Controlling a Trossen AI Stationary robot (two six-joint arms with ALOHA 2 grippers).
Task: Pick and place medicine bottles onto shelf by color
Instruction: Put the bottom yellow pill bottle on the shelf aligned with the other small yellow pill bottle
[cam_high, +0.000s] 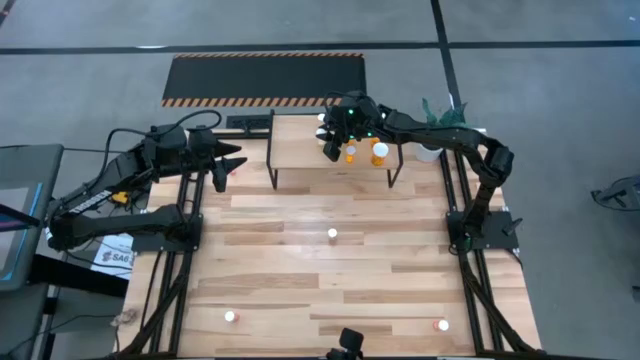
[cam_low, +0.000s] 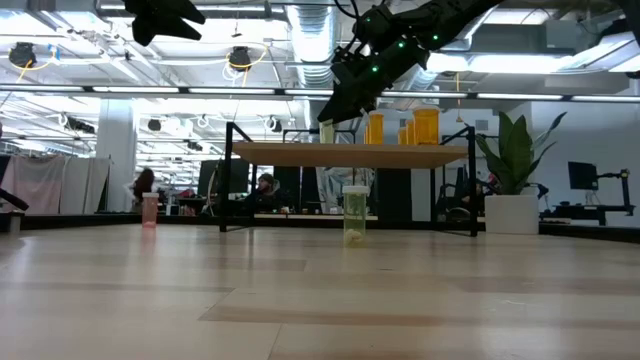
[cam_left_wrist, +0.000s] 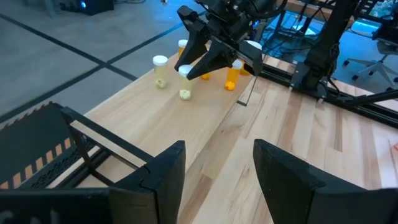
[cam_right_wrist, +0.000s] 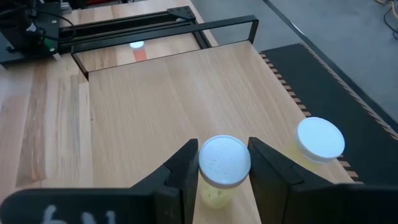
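Right gripper (cam_right_wrist: 224, 171) fingers clamped on white ribbed cap of pale yellow-green bottle (cam_right_wrist: 222, 163), standing on light-wood shelf (cam_right_wrist: 168, 106); body mostly hidden under cap. 2nd yellow-green bottle (cam_right_wrist: 319, 140) just beside, near shelf edge. 2 orange bottles (cam_high: 365, 153) partly hidden by arm. Left gripper (cam_left_wrist: 217, 174) fingers apart, beyond shelf's other end.
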